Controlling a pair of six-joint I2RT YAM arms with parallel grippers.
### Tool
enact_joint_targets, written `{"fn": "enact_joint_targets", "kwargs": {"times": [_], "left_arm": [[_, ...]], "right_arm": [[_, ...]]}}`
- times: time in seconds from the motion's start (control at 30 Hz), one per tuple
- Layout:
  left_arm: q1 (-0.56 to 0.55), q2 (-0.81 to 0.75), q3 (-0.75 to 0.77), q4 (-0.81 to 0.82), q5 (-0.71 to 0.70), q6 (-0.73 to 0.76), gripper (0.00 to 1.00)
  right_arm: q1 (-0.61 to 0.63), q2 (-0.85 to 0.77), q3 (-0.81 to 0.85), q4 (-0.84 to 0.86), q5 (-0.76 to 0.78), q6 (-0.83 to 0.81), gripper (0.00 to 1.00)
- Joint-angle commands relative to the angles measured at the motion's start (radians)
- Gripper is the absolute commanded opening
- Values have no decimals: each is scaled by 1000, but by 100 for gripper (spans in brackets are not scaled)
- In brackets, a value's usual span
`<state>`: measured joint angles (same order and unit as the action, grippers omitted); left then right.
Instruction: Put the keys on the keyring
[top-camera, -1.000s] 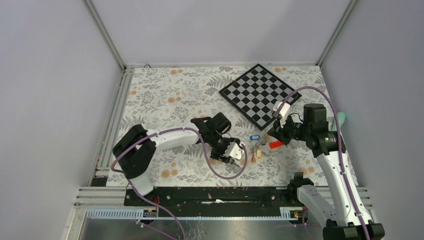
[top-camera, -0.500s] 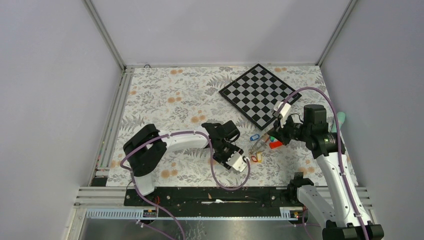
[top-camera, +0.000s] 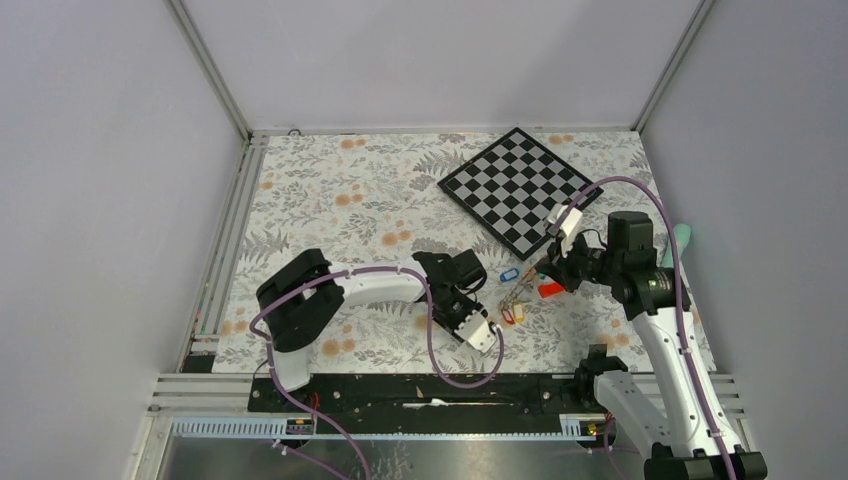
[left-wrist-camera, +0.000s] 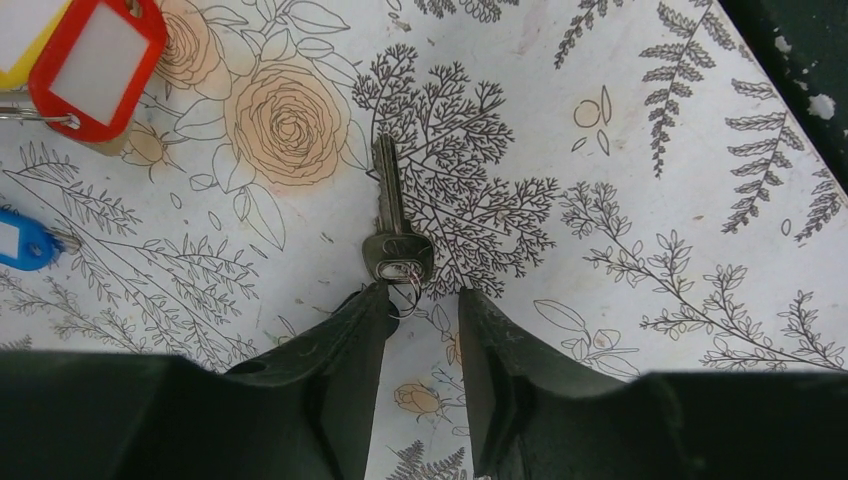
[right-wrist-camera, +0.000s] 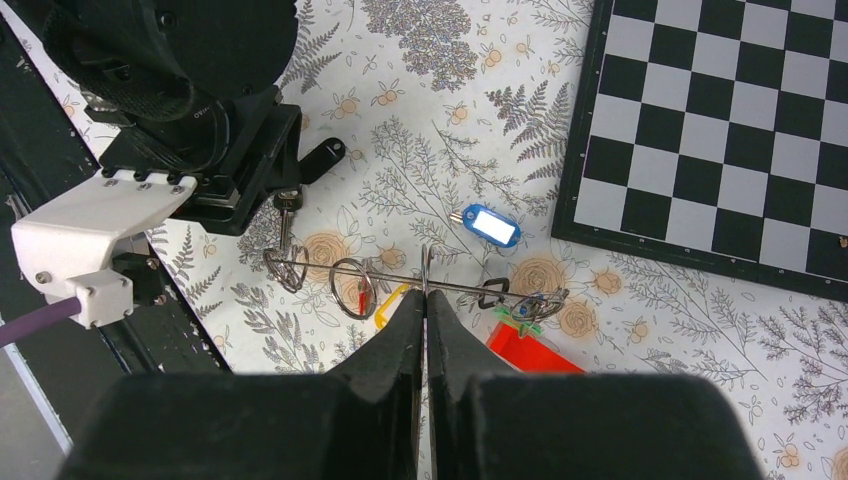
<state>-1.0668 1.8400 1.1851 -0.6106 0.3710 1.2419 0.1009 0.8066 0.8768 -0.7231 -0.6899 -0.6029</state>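
Here, key blade away from fingers

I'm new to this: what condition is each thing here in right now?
left end effector: open, fingers either side of the bare key's head.
right end effector: shut on the keyring.
keyring: gripped, seen edge-on as a thin wire.
bare key: lying flat, not yet gripped.
blue-tagged key: lying flat, apart from the keyring.
chessboard: lying flat.
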Motion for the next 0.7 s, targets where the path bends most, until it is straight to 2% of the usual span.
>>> {"fn": "enact_joint_targets", "kwargs": {"times": [0.0,0.67], "left_arm": [[-16,14,39,10,-22,24,37],[-23,-27,43,54,-58,-34,1]], "right_arm": [[-10,-20,0,35,-14,17,0],[-14,-32,-10,36,-17,19,0]]}}
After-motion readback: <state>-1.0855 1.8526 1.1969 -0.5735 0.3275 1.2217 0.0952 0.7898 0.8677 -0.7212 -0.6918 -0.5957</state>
